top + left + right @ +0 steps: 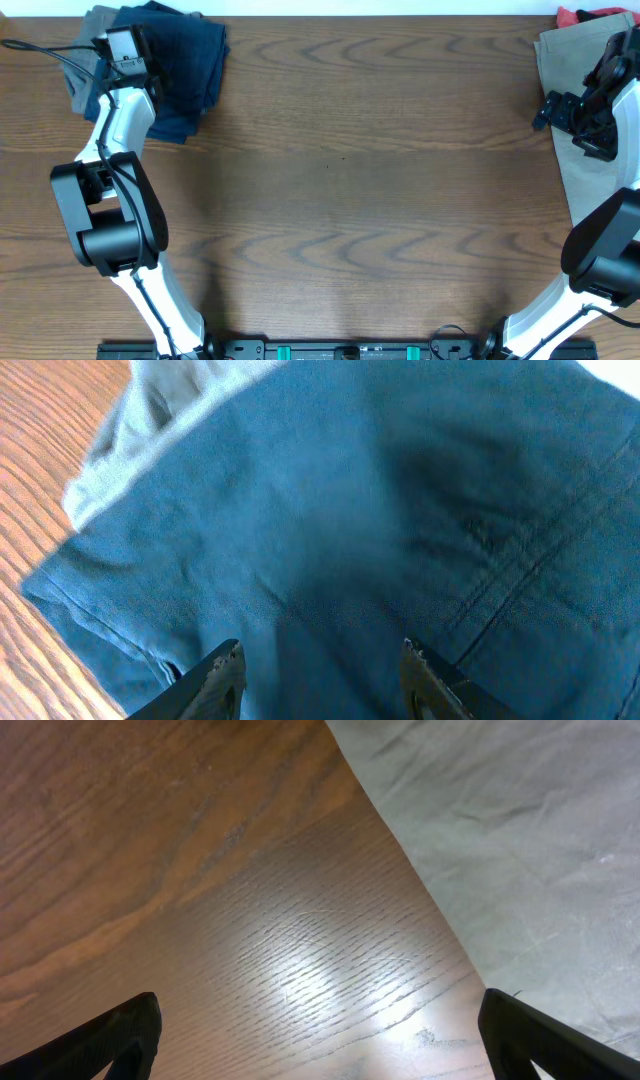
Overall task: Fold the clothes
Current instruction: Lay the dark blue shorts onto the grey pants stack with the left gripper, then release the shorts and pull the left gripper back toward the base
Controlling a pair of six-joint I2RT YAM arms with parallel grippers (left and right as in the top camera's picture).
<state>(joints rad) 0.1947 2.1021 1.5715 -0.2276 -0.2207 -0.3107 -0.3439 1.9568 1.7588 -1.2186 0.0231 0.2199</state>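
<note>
The dark navy-blue shorts (190, 60) lie folded at the table's far left, on top of an olive-grey pair (95, 25) whose edge shows beside them. My left gripper (125, 45) hovers over the navy shorts (330, 530), open and empty, its fingers (322, 660) apart above the cloth; the olive-grey cloth (150, 430) shows at the upper left. The tan-khaki shorts (585, 170) lie along the right edge. My right gripper (555, 110) is open wide and empty, at their left edge; its fingers (320, 1030) straddle bare wood beside the khaki cloth (520, 840).
A red cloth (585, 15) lies at the far right corner behind the khaki shorts. The wooden table (360, 190) stretches between the two piles. Black cables (50, 50) run at the far left by the left arm.
</note>
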